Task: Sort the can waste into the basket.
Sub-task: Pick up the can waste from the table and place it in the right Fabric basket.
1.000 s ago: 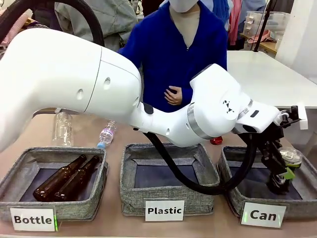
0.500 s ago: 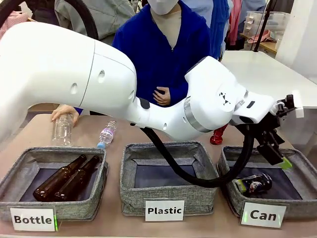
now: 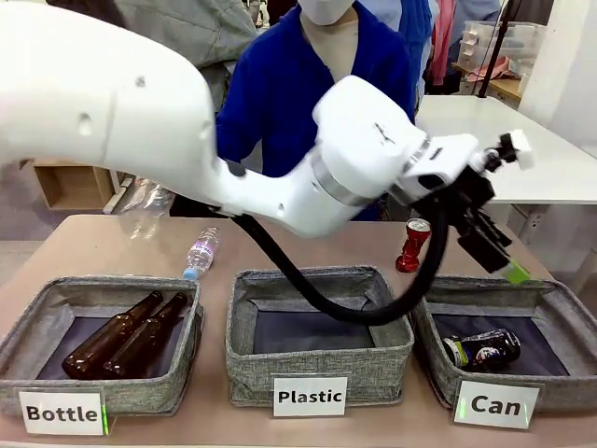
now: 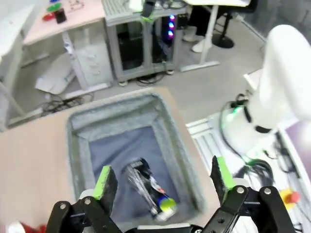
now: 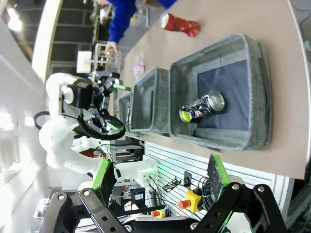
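Brown bottles (image 3: 110, 339) in Bottle basket (image 3: 154, 390), plastic bottle (image 3: 200, 253)

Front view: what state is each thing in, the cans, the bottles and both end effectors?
black can: lying on its side inside the Can basket.
red can: upright on the table, outside the baskets.
brown bottles: two, lying side by side in the Bottle basket.
clear plastic bottle: lying on the table.
left end effector: open, holding nothing, above the Can basket.
right end effector: open, holding nothing.
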Tool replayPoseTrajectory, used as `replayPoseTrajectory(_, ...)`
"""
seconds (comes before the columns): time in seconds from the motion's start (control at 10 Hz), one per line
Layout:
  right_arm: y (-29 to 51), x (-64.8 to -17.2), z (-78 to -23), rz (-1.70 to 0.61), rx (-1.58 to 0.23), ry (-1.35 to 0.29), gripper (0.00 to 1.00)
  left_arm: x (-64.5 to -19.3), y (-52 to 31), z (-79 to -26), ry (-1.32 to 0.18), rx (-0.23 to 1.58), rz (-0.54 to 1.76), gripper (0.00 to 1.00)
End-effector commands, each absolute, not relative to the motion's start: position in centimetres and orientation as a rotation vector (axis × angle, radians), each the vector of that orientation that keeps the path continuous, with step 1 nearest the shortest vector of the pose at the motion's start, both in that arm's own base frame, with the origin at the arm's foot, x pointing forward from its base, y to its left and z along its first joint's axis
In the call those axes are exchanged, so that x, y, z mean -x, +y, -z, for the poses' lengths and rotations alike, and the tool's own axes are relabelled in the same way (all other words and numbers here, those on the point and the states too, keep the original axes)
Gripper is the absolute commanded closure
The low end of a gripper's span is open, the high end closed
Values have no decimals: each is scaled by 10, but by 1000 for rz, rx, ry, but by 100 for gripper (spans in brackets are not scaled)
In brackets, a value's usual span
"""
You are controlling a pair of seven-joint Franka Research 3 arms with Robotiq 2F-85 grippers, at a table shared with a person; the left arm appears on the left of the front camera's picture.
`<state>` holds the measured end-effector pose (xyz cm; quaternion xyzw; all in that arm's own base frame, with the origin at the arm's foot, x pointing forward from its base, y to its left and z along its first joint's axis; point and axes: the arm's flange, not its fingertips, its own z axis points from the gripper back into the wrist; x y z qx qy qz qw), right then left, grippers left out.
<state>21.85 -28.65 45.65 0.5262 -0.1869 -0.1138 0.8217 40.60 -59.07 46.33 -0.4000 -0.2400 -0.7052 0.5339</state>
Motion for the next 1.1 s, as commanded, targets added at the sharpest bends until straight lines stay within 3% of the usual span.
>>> replayPoseTrajectory(0.0, -252, -250, -459, 227, -1191, -390, 0, -392, -528, -488, -434, 979, 1596, 0)
replayPoseTrajectory(0.2, -209, -279, -459, 176, -1207, -322, 0, -381, -489, -514, -434, 1096, 1608, 0)
replayPoseTrajectory(0.3, -198, -286, -461, 167, -1185, -301, 0, -367, -497, -520, -492, 1228, 1721, 0)
replayPoseTrajectory(0.4, -198, -283, -460, 141, -1180, -281, 0, -352, -508, -525, -505, 1474, 1813, 0)
replayPoseTrajectory(0.5, -203, -280, -458, 174, -1146, -280, 0, -338, -522, -527, -469, 1547, 1818, 0)
replayPoseTrajectory(0.8, -242, -267, -460, 220, -1242, -358, 0, -324, -558, -498, -385, 1455, 1807, 0)
replayPoseTrajectory(1.0, -258, -257, -458, 230, -1260, -373, 0, -328, -563, -494, -475, 1412, 1777, 0)
